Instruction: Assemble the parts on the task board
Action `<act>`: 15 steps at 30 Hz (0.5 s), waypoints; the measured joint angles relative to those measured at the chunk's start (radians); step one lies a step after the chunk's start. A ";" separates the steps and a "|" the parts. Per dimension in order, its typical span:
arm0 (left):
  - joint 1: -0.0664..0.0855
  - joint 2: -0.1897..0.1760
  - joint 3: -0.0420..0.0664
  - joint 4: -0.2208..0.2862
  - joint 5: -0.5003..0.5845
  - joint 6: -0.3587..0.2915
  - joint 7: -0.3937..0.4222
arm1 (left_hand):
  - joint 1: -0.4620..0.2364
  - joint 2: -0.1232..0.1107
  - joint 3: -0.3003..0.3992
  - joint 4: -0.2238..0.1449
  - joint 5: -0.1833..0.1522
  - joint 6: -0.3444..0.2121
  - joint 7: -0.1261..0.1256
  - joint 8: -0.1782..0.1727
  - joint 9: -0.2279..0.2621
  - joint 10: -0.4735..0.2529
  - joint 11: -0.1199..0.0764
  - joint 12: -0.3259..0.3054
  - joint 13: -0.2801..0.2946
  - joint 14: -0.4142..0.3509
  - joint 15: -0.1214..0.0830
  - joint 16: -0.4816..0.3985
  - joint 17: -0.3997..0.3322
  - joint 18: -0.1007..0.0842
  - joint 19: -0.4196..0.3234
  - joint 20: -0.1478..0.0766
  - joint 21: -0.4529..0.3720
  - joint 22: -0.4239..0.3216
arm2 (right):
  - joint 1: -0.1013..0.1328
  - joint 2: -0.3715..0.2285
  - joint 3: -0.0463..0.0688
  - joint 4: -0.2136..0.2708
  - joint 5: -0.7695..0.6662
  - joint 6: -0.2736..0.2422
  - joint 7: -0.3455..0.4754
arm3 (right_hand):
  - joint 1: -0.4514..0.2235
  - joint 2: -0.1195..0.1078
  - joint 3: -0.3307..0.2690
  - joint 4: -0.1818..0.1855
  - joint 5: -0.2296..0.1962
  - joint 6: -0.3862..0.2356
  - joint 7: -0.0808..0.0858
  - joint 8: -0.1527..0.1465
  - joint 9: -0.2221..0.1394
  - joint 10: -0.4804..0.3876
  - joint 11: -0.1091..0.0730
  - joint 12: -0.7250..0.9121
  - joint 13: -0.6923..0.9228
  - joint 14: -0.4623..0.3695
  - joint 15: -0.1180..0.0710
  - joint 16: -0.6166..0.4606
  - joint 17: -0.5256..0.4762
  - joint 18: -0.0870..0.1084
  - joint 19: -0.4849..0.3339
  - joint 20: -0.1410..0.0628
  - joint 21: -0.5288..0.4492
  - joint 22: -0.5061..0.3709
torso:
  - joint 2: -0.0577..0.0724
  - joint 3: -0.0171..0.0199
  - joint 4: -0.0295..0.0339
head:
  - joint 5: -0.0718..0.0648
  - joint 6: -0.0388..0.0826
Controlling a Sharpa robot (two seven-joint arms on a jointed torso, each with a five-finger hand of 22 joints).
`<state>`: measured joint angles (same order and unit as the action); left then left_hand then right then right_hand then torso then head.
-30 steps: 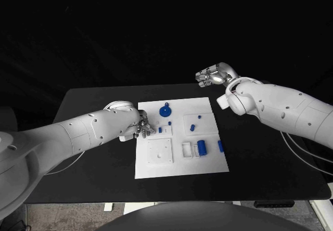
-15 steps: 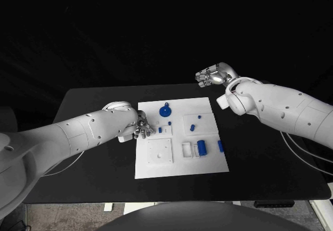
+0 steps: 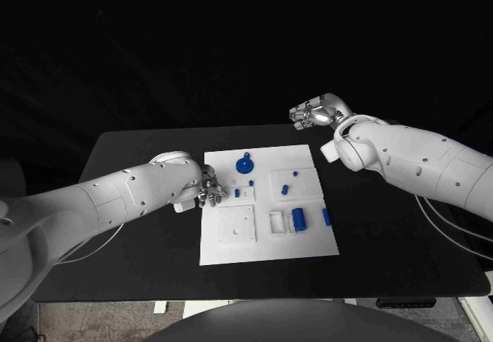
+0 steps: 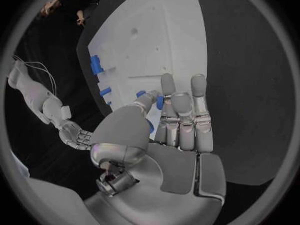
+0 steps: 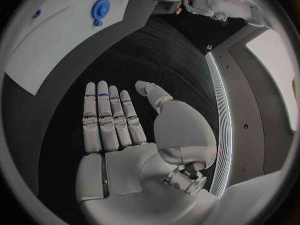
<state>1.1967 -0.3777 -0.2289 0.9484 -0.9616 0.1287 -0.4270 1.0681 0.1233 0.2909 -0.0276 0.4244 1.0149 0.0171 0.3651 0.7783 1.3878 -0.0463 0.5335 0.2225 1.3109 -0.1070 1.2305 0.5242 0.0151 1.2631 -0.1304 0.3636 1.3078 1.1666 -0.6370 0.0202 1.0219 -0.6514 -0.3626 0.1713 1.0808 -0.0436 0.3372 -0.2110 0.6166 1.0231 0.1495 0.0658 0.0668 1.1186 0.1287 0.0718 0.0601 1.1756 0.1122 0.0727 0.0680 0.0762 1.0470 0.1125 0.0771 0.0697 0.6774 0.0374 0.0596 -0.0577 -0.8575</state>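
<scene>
While the left hand (image 3: 209,189) pinches a small blue part (image 4: 160,102) at the task board's (image 3: 313,246) left edge, the right hand (image 3: 318,112) hovers empty with fingers apart beyond the far edge, so most pieces look unassembled.

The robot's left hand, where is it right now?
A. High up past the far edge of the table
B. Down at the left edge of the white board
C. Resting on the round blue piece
B: the left hand is low at the left edge of the task board, apart from the round blue part.
</scene>
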 measured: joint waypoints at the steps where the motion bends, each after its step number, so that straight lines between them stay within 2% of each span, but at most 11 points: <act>1: 0.000 -0.003 0.000 0.002 0.003 0.000 0.002 | 0.000 0.000 0.006 0.002 0.000 -0.004 -0.001 0.001 0.001 0.000 0.000 0.000 0.000 -0.003 0.003 0.000 0.000 0.000 0.000 0.000 0.000 0.000 | 0.000 0.000 0.000 0.000 0.000 0.000 0.000 | 0.000 0.000 0.000 0.000 0.000 0.000 0.000 0.000 0.000 0.000 0.000 0.000 0.000 0.000 0.000 0.000 0.000 0.000 0.000 0.000 0.000 0.000 | 0.000 -0.0001 0.0000 | 0.000 0.000; 4: 0.000 -0.012 0.002 0.012 0.014 -0.001 0.009 | -0.003 -0.003 0.024 0.018 0.013 -0.014 0.001 0.003 0.003 -0.011 0.003 0.000 -0.001 -0.011 0.004 0.000 -0.004 0.000 -0.005 0.005 0.000 0.000 | 0.000 0.000 0.000 0.000 0.000 0.000 0.000 | 0.000 0.000 0.000 0.000 0.000 0.000 0.000 0.000 0.000 0.000 0.000 0.000 0.000 0.000 0.000 0.000 0.000 0.000 0.000 0.000 0.000 0.000 | 0.000 0.0000 0.0000 | 0.000 0.000; 5: 0.000 -0.016 0.003 0.016 0.017 -0.001 0.011 | -0.007 -0.006 0.081 0.030 -0.088 -0.021 0.003 0.003 0.001 -0.015 0.007 0.000 -0.003 -0.011 0.004 0.000 -0.007 0.000 -0.005 0.005 0.000 0.000 | 0.000 0.000 0.000 0.000 0.000 0.000 0.000 | 0.000 0.000 0.000 0.000 0.000 0.000 0.000 0.000 0.000 0.000 0.000 0.000 0.000 0.000 0.000 0.000 0.000 0.000 0.000 0.000 0.000 0.000 | 0.000 -0.0001 0.0000 | 0.000 0.000; 6: 0.000 -0.019 0.004 0.020 0.020 -0.001 0.014 | -0.036 -0.027 0.162 0.040 -0.143 -0.022 0.003 0.004 0.002 -0.015 0.007 0.000 -0.003 -0.011 0.004 0.000 -0.009 0.000 -0.006 0.005 0.000 0.000 | 0.000 0.000 0.000 0.000 0.000 0.000 0.000 | 0.000 0.000 0.000 0.000 0.000 0.000 0.000 0.000 0.000 0.000 0.000 0.000 0.000 0.000 0.000 0.000 0.000 0.000 0.000 0.000 0.000 0.000 | 0.000 0.0000 0.0000 | 0.000 0.000; 7: 0.000 -0.024 0.004 0.026 0.025 -0.001 0.017 | -0.056 -0.037 0.215 0.036 -0.169 -0.023 0.004 0.009 0.003 -0.015 0.006 0.000 -0.003 -0.011 0.004 0.000 -0.012 0.000 -0.006 0.006 0.000 0.000 | 0.000 -0.001 0.000 0.000 0.000 0.001 0.000 | 0.000 0.000 0.000 0.000 0.000 0.000 0.000 0.000 0.000 0.000 0.000 0.000 0.000 0.000 0.000 0.000 0.000 0.000 0.000 0.000 0.000 0.000 | 0.000 0.0000 0.0000 | 0.000 0.000; 8: 0.000 -0.028 0.005 0.030 0.029 -0.001 0.020 | -0.068 -0.039 0.242 0.036 -0.182 -0.024 0.005 0.016 0.008 -0.018 0.004 0.000 -0.003 -0.014 0.007 0.000 -0.015 0.000 -0.009 0.009 0.000 0.000 | -0.001 -0.001 0.000 0.000 0.000 0.001 0.000 | 0.000 0.000 0.000 0.000 0.000 0.000 0.000 0.000 0.000 0.000 0.000 0.000 0.000 0.000 0.000 0.000 0.000 0.000 0.000 0.000 0.000 0.000 | 0.000 -0.0001 0.0000 | -0.001 0.000; 11: 0.000 -0.041 0.006 0.044 0.042 -0.001 0.031 | -0.090 -0.035 0.272 0.041 -0.186 -0.026 0.007 0.019 0.012 -0.025 0.007 0.007 -0.003 -0.014 0.007 0.000 -0.021 0.000 -0.009 0.009 0.000 0.000 | -0.001 -0.002 0.000 0.000 0.001 0.001 0.000 | 0.000 0.000 0.000 0.000 0.000 0.000 0.000 0.000 0.000 0.000 0.000 0.000 0.000 0.000 0.000 0.000 0.000 0.000 0.000 0.000 0.000 0.000 | 0.000 -0.0001 0.0000 | -0.001 0.000; 15: 0.001 -0.060 0.010 0.061 0.063 -0.002 0.054 | -0.128 -0.018 0.290 0.050 -0.194 -0.032 0.010 0.027 0.015 -0.034 0.006 0.015 -0.002 -0.018 0.011 0.000 -0.033 0.000 -0.013 0.013 0.002 0.000 | -0.001 -0.003 0.000 0.001 0.001 0.002 0.000 | 0.000 0.000 0.003 0.003 0.000 0.000 0.000 0.000 0.000 0.000 0.000 0.000 0.000 0.000 0.000 0.000 -0.001 0.000 0.000 0.000 0.000 -0.001 | 0.000 -0.0001 0.0001 | -0.002 0.002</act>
<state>1.1976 -0.4381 -0.2192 1.0090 -0.8985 0.1262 -0.3727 0.9406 0.1053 0.5811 0.0227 0.2308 0.9826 0.0272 0.3923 0.7929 1.3539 -0.0407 0.5483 0.2209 1.2931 -0.0962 1.2306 0.4909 0.0150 1.2505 -0.1179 0.3659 1.3077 1.1658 -0.6396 0.0203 1.0227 -0.6507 -0.3605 0.1713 1.0808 -0.0436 0.3401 -0.2082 0.6165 1.0231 0.1495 0.0658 0.0668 1.1186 0.1287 0.0718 0.0601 1.1756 0.1122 0.0727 0.0675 0.0762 1.0470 0.1125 0.0771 0.0688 0.6772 0.0373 0.0597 -0.0597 -0.8555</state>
